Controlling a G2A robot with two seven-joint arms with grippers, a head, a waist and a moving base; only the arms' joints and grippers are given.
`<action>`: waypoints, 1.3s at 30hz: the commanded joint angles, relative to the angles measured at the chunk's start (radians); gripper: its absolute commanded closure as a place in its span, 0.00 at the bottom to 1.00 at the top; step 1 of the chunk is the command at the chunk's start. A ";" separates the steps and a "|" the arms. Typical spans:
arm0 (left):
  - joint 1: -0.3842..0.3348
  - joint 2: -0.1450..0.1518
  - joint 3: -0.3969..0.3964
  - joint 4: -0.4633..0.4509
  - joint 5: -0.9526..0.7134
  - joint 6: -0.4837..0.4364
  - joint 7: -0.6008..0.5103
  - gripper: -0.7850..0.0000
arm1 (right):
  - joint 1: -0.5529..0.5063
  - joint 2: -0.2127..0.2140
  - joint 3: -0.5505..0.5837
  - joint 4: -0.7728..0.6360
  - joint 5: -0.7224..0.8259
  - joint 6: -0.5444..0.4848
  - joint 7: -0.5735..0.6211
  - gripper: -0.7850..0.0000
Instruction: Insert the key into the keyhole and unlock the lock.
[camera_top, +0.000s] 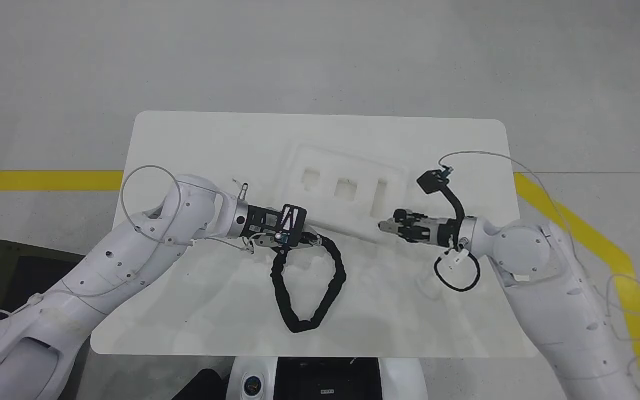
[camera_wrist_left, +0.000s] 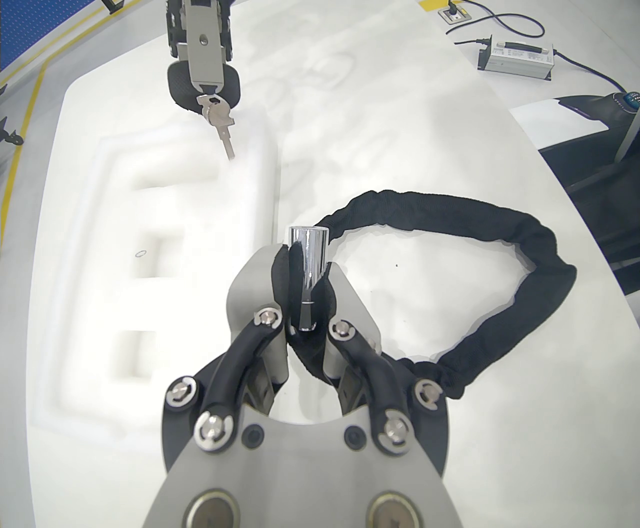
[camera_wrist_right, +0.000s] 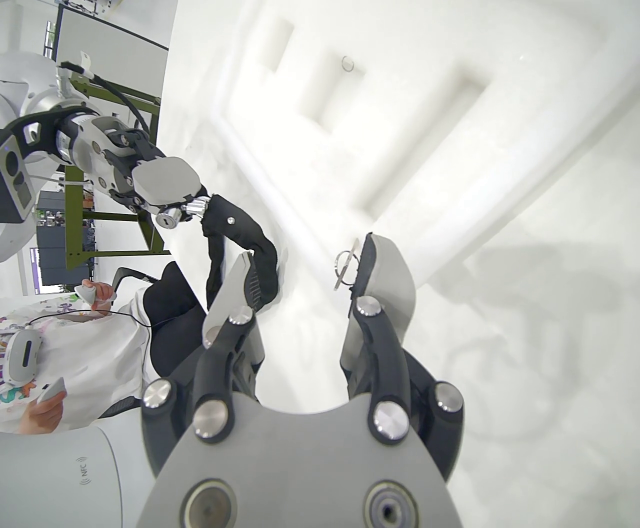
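The small silver metal key (camera_wrist_left: 220, 125) is carried above the worktop at the tip of the right gripper (camera_wrist_right: 310, 252), with its blade projecting beyond the fingertip so that it is left free for insertion. In the right wrist view this gripper's fingers are seen well apart, with the key lying edge-on against one dark pad (camera_wrist_right: 364, 272). It is not pinched between the two, and how it is kept there cannot be made out. The shiny chrome cylinder lock (camera_wrist_left: 307, 270) is clamped in the left gripper (camera_wrist_left: 301, 260) and raised off the surface. Its keyhole (camera_wrist_right: 165, 220) is turned roughly toward the key, presumably so that the opening is presented and steadied against the push. Key and keyhole are well apart and not yet in line. The black fabric-sleeved chain (camera_wrist_left: 475, 212) trails from the lock and lies in a loop on the white worktop (camera_top: 200, 150), near the white foam tray with rectangular recesses (camera_top: 350, 152). Insertion is judged not yet begun, and a firmer hold on the key seems needed first
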 joint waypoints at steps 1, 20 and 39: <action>0.000 0.000 0.000 0.000 0.000 0.000 0.000 1.00 | 0.002 0.000 -0.003 0.003 -0.002 0.001 -0.001 0.56; 0.000 0.000 0.000 0.000 0.000 0.000 0.000 1.00 | 0.035 0.005 -0.027 0.031 -0.035 0.016 -0.003 1.00; 0.032 -0.002 -0.019 -0.022 -0.022 0.016 -0.041 1.00 | -0.009 0.036 0.037 -0.156 -0.357 -0.029 -0.047 1.00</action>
